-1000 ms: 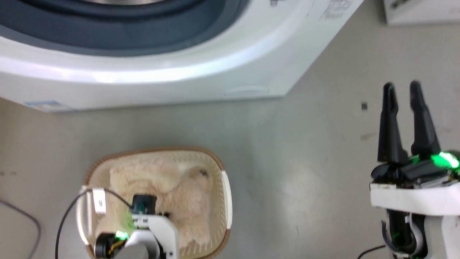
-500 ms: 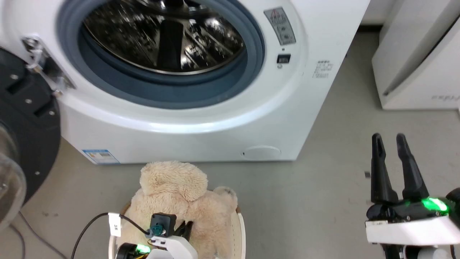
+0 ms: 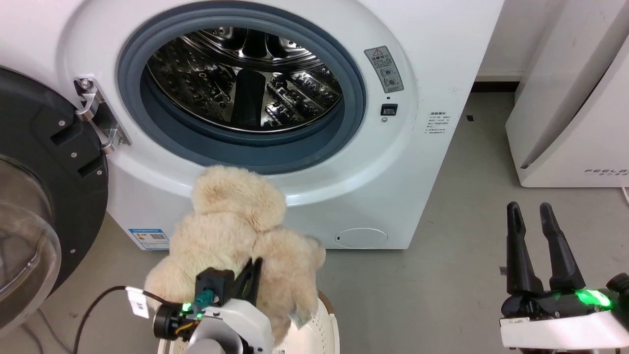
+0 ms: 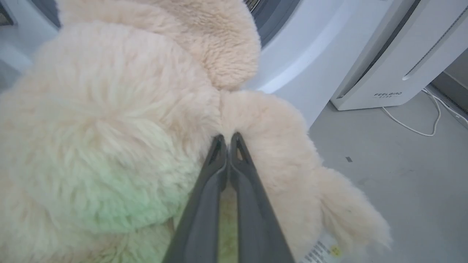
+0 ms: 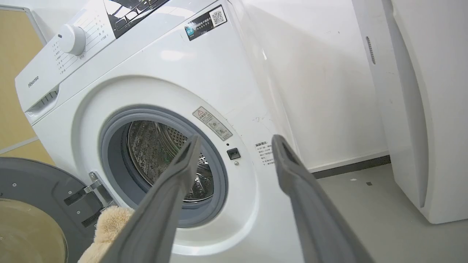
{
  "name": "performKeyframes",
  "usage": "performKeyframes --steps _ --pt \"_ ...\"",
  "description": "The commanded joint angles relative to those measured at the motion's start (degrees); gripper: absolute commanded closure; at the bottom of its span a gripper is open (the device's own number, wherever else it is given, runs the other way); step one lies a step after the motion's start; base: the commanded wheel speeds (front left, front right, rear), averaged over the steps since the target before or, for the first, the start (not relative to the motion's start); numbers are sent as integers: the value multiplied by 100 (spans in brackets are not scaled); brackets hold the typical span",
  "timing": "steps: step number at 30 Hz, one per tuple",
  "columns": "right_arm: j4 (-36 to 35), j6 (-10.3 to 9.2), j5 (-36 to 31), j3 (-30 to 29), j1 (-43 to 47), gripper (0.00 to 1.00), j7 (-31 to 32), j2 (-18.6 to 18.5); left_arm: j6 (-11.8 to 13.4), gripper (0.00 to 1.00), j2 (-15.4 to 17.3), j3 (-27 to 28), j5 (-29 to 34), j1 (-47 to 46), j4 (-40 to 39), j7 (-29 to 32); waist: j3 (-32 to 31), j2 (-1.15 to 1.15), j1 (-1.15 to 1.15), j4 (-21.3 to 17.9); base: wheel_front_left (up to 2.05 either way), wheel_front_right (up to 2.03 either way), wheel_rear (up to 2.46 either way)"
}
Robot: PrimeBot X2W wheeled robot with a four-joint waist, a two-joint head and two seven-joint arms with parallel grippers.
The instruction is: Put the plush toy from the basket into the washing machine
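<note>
We find our left gripper [image 4: 227, 138] clamped on the plush toy [image 3: 231, 221], which is held over the basket [image 3: 322, 327], directly before the washing machine [image 3: 403, 167], below its opening. Our right gripper [image 3: 529, 209] stands parted and empty, off the washing machine's right corner.

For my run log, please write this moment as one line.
stage: carry | left gripper: shut on plush toy, held above basket | right gripper: open, empty | washing machine: door open
</note>
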Motion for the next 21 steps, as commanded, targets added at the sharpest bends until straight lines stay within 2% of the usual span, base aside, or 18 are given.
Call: performKeyframes --steps 1,13,21 --pt "-19 -4 6 -16 59 0 -25 -1 39 100 23 61 42 -82 -115 -32 8 0 1 -8 0 0 0" --pt "-47 -4 15 38 -84 0 -25 -1 93 100 101 435 99 -956 -438 -32 195 0 1 -230 0 0 0" --pt "-128 -4 12 62 -382 0 -25 -1 66 100 349 755 161 -1979 -187 -32 734 0 1 -547 0 0 0"
